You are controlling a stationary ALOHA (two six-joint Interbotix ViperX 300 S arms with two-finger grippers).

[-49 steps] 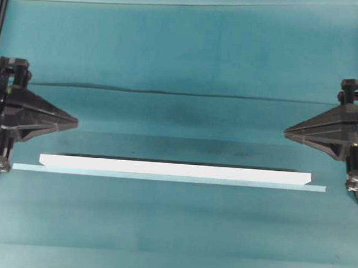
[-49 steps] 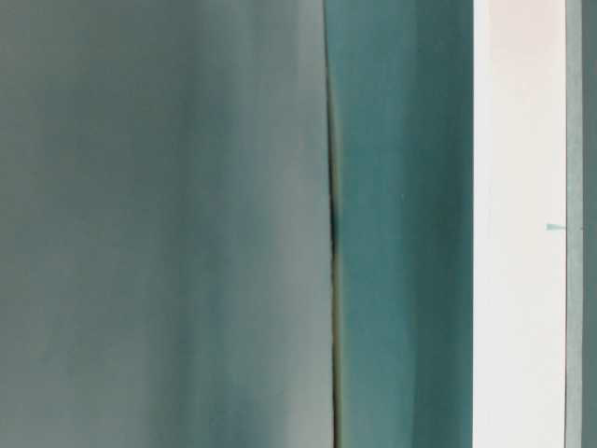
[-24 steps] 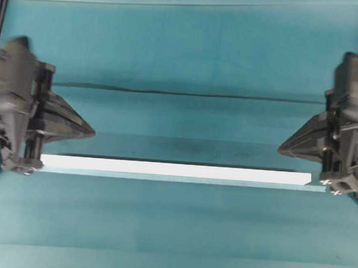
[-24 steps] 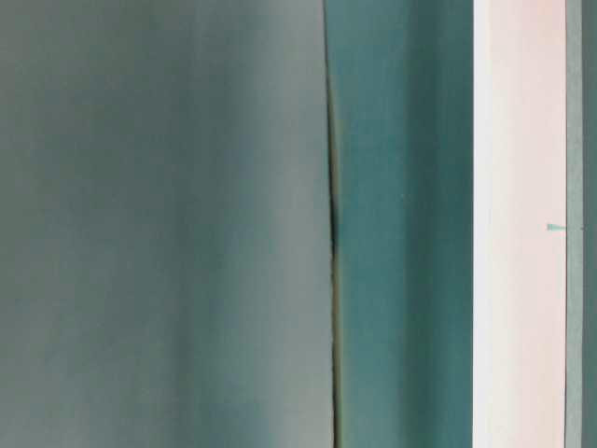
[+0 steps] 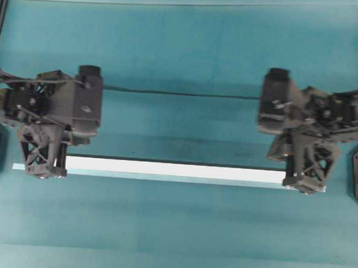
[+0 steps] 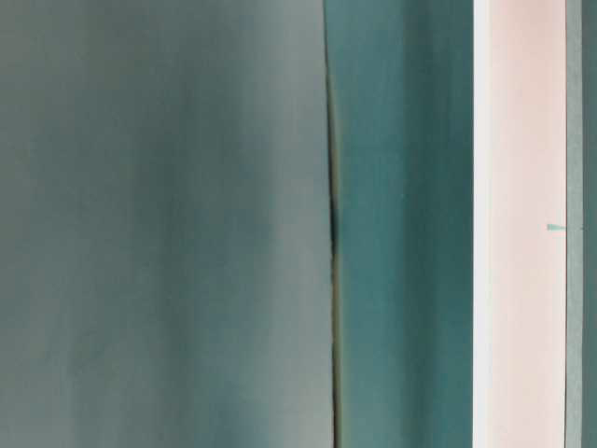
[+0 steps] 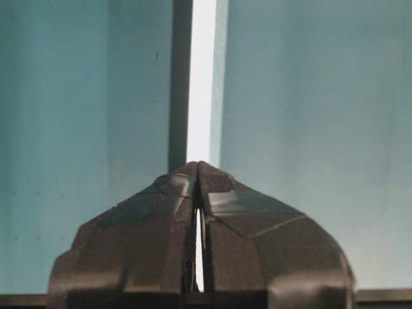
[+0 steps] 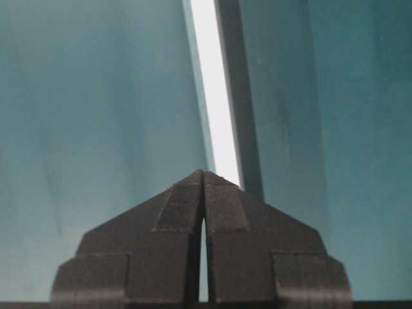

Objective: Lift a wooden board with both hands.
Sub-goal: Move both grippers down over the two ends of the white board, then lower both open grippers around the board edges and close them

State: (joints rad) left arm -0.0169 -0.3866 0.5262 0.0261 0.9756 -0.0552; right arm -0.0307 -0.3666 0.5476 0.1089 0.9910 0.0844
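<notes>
The long, flat white wooden board [image 5: 174, 169] lies on the teal table [image 5: 174, 230]. The left claw [image 7: 197, 168] and right claw [image 8: 203, 176] hang over its ends, tips pressed together, holding nothing. This looks like the approach step; next, each claw likely needs to open and descend around the board.

The wooden board [image 5: 174, 168] looks painted white, smooth and matt, with crisp straight edges. The table [image 5: 174, 230] wears a teal cloth (faintly creased, dull rather than shiny). The left hand [image 7: 197, 168] and the right hand [image 8: 203, 175] look like black matt plastic.
</notes>
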